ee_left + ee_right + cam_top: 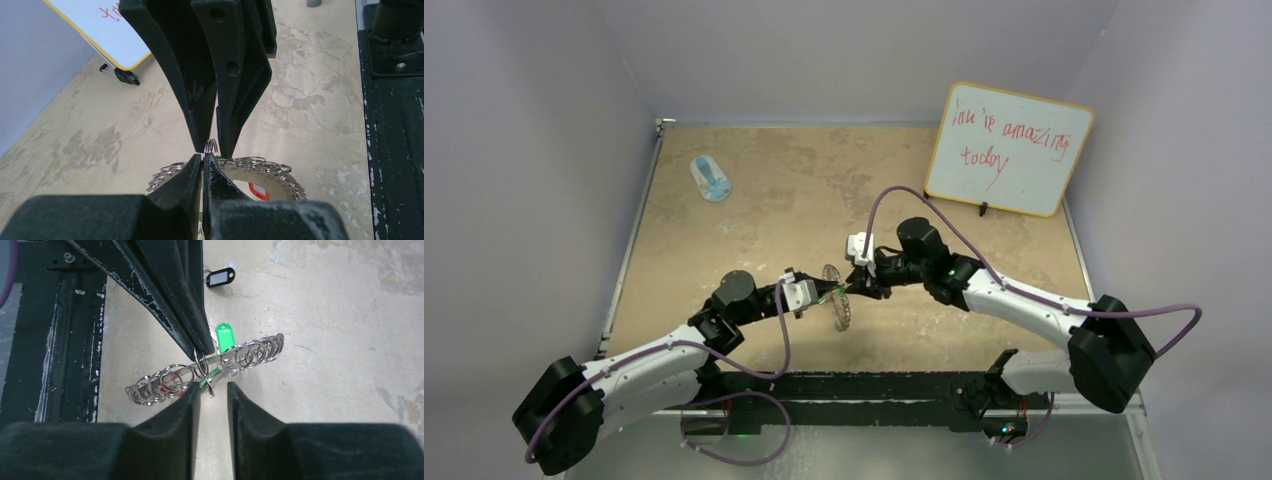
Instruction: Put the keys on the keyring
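My left gripper [202, 157] clamps the keyring [247, 354] by its rim. My right gripper [213, 387], fingers slightly parted, meets that rim opposite.

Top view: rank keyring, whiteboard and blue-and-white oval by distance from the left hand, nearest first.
1. keyring, mid-table, gripped by the left hand.
2. blue-and-white oval, far left of the table.
3. whiteboard, propped at the far right corner.
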Robot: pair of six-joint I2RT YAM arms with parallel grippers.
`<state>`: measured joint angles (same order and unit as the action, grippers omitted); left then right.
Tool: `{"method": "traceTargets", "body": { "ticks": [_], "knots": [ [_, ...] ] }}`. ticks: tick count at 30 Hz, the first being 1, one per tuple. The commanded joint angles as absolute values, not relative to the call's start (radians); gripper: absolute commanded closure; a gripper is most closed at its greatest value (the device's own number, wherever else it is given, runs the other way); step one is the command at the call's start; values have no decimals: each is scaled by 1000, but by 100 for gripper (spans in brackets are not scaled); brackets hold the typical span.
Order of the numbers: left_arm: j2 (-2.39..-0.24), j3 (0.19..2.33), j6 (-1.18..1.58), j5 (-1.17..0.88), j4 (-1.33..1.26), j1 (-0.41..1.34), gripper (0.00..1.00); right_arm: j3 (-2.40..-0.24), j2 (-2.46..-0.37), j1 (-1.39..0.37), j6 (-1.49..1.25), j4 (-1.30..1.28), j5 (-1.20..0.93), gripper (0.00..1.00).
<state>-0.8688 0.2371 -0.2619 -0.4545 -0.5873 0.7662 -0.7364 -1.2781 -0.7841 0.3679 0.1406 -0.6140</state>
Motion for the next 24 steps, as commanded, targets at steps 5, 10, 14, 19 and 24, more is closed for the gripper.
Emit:
{"method": "traceTargets", "body": {
  "ticks": [5, 10, 14, 19, 24],
  "knots": [
    [-850, 250, -255, -469, -676, 769, 100, -649, -1129, -781, 367, 292, -577, 47],
    [-850, 250, -256, -469, -676, 769, 100, -608, -1094, -781, 358, 364, -612, 45],
    [-849, 250, -254, -471, -676, 769, 100, -627, -1137, -781, 357, 373, -651, 51],
    [-841, 249, -255, -473, -673, 769, 100, -650, -1182, -781, 351, 400, -677, 59],
    [-835, 245, -252, -471, -667, 769, 100, -657, -1206, -781, 346, 440, -704, 62]
  ]
}}
